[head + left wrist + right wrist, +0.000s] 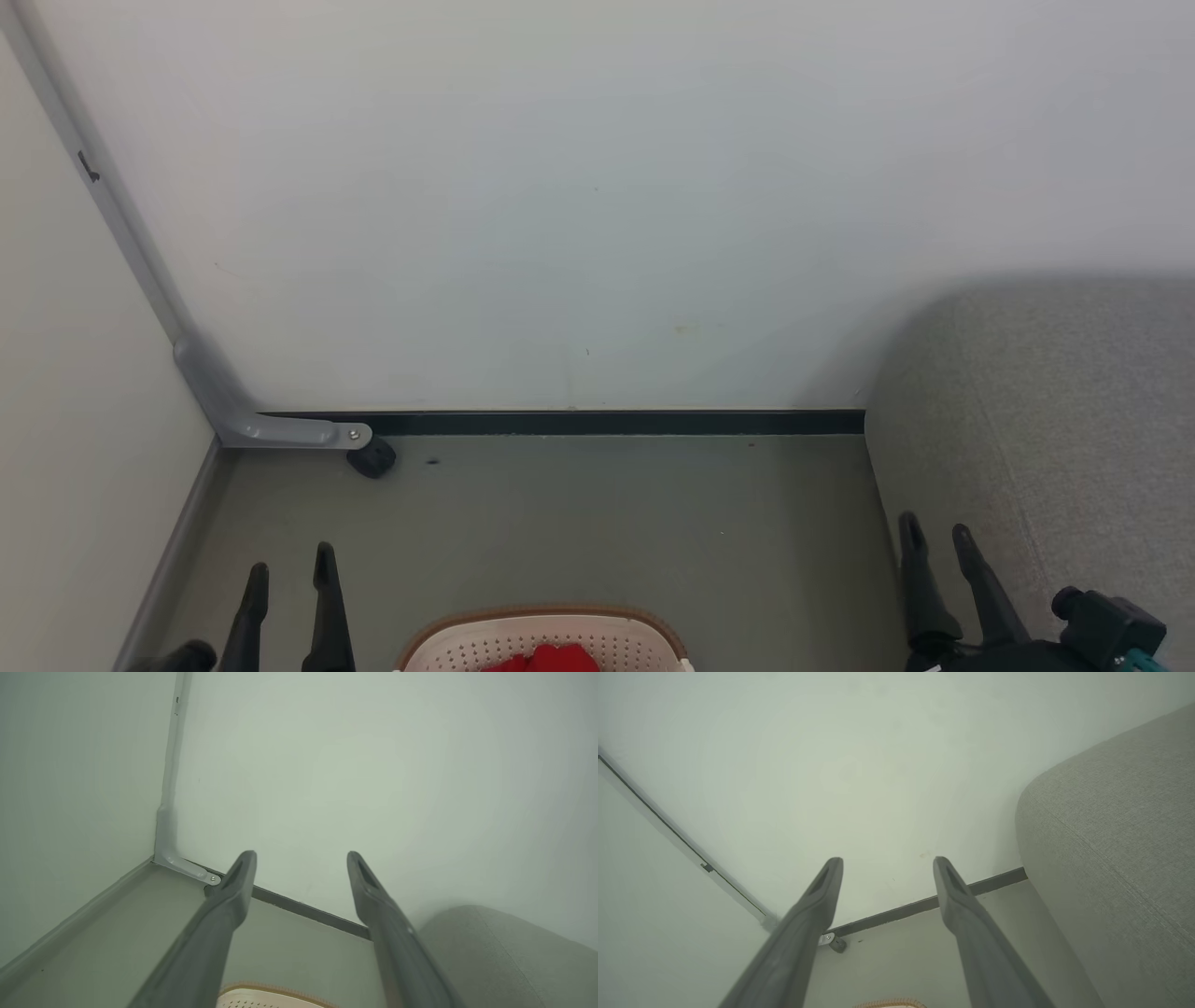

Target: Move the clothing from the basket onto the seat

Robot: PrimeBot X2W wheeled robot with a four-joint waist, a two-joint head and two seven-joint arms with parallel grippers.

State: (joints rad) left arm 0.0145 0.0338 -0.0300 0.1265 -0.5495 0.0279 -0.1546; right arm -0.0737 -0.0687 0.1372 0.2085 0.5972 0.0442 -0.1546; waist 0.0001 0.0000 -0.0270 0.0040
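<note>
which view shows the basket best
The head view: the basket sits at its bottom edge, with brown rim, perforated wall and red clothing inside. The left wrist view catches a sliver of rim and wall; the right wrist view just a bit of rim.

The left claw (290,560) and right claw (934,525) have long, tapering dark-grey fingers (232,896) with a slot-like hollow near each tip; the black knobbed wrist housing (1109,623) bears a teal fleck

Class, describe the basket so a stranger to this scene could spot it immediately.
Find the white wall, then drop down the grey-green floor to the head view's bottom edge. There, left of the grey seat, sits the basket: cream, perforated, brown-rimmed, holding red clothing.
</note>
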